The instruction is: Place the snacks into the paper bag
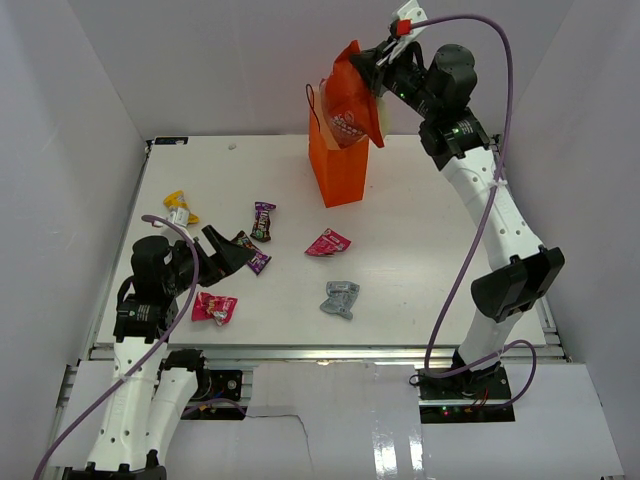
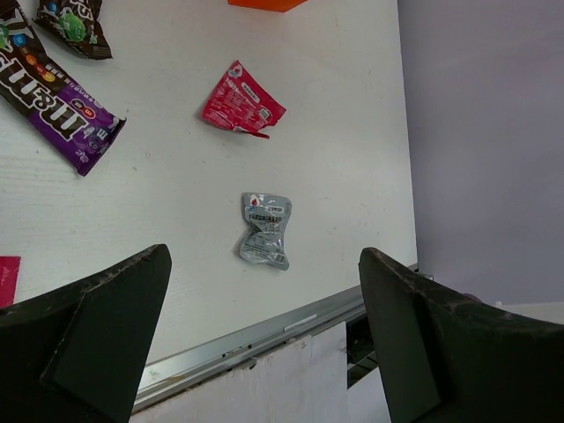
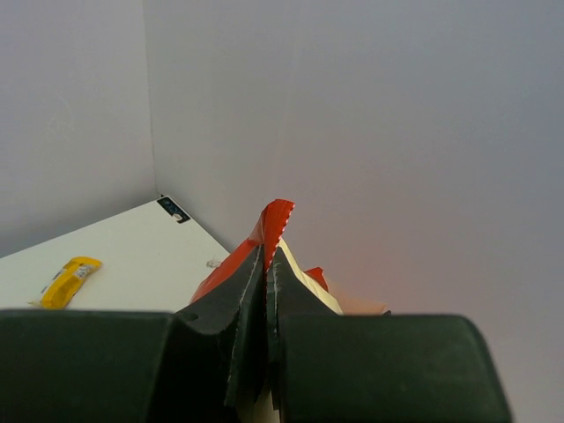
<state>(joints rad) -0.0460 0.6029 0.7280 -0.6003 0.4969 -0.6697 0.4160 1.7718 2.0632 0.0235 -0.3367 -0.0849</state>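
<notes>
My right gripper point(image 1: 377, 58) is shut on the top edge of the large cream-and-orange chip bag point(image 1: 350, 102) and holds it over the open mouth of the upright orange paper bag point(image 1: 340, 172); the bag's lower end hangs into the mouth. In the right wrist view the jaws point(image 3: 266, 264) pinch the bag's serrated red edge point(image 3: 275, 220). My left gripper point(image 1: 232, 255) is open and empty, well above the table's left. Small packets lie on the table: yellow point(image 1: 180, 208), purple point(image 1: 263, 220), purple point(image 1: 252, 255), pink point(image 1: 327, 243), silver point(image 1: 340, 298), pink point(image 1: 214, 308).
The left wrist view shows the silver packet point(image 2: 266, 229), the pink packet point(image 2: 241, 104) and a purple packet point(image 2: 57, 110) ahead of the open jaws point(image 2: 264, 344), with the table's front metal edge point(image 2: 264, 330) just below. White walls enclose the table.
</notes>
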